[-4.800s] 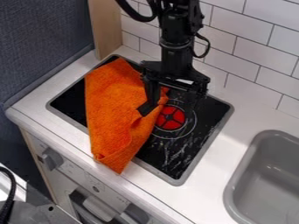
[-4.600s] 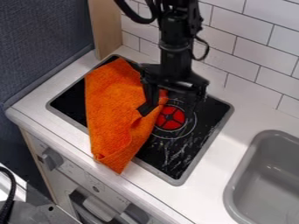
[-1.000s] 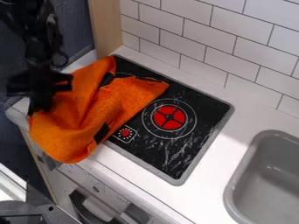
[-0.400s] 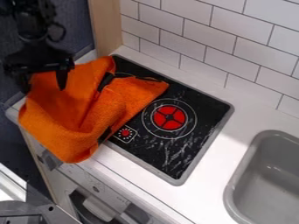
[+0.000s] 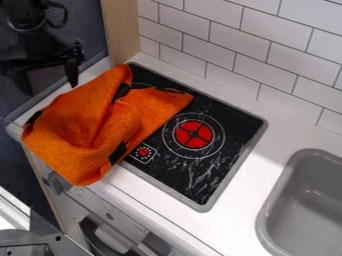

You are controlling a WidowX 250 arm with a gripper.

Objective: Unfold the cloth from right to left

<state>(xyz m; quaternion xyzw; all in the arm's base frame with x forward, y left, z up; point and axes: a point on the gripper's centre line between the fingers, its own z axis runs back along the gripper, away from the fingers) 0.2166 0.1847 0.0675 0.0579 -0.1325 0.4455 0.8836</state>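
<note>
while cloth (image 5: 100,125) overlaps the stove (image 5: 230,127), a panel (image 5: 121,32) stands nearby.

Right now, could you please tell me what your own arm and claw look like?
The arm is black, built of chunky sections, with a thin black cable looping out at its side. It ends in a claw, also black: a wide crosspiece with two fingers that narrow toward their tips. I can make out no coloured markings on either.
</note>
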